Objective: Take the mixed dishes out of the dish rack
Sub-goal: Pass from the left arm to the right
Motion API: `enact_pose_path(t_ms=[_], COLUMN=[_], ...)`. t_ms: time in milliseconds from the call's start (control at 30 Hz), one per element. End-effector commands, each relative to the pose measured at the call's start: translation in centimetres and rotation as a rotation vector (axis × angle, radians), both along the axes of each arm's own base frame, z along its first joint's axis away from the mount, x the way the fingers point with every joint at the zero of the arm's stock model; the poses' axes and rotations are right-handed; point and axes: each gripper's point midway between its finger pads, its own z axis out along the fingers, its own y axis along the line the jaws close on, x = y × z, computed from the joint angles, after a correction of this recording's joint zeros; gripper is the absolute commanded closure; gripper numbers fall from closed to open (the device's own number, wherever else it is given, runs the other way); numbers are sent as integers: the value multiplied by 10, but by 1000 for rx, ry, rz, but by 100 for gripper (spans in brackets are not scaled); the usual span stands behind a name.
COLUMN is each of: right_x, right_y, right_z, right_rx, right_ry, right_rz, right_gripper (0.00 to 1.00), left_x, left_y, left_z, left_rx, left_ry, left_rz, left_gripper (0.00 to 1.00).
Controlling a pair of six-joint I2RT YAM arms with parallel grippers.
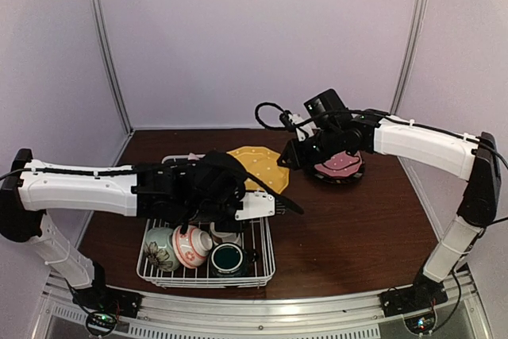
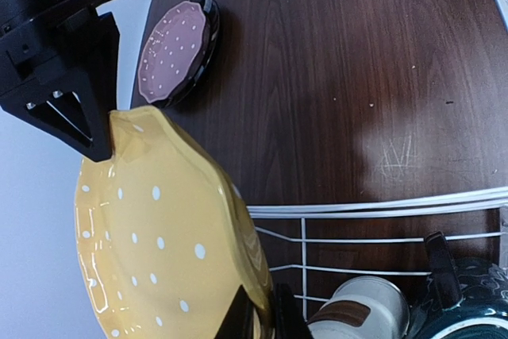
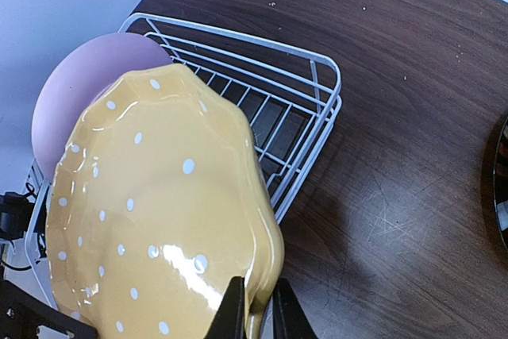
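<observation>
The scalloped, white-dotted yellow-orange ceramic plate [image 1: 258, 166] [image 3: 159, 212] stood tilted on edge over the far right corner of the white wire dish rack [image 1: 266, 253], spanned between both arms. Its near-left rim sat between the fingers of the left gripper [image 2: 258, 317], whose jaws were closed on that rim. The opposite, far-right rim sat between the fingers of the right gripper [image 3: 255, 309], whose jaws were likewise clamped against both faces of the rim. In the left wrist view, that gripper's black fingers met the plate at its far edge.

Just behind the plate, a round pale pink plate [image 3: 79, 77] stood upright in the rack. At the near end of the rack lay a floral pale-green bowl [image 1: 161, 248], a pink-white bowl [image 1: 192, 245] and a teal mug [image 1: 228, 260].

To the right, well apart from the rack, a pink polka-dot plate [image 1: 340, 166] rested on a black plate [image 2: 213, 29] on the dark wooden table [image 1: 357, 228].
</observation>
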Motion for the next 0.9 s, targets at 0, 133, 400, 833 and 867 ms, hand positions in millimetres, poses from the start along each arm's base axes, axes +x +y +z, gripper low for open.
enact_pose_path(t_ms=[0,133,400,833,867], right_x=[-2,-1,-1,11,12], right_y=[-4,-5,0,-2,-4], right_z=[-6,-7,-7,11,12], right_rx=[-79,-119,-95,-28,-15], right_ry=[-27,-41,-34,-54,-52], right_rz=[32,34,33,-9,-14], right_gripper=[96,100,100,100,100], left_x=[16,19,32,21,20], left_y=[-12,-9,-1,2,1], left_z=[41,42,31,34,37], left_rx=[-124,-110,-48,-85,-104], left_ry=[-112,-129,-138,-68,-62], left_rz=[35,50,154,136,134], left_gripper=[100,100,76,23,15])
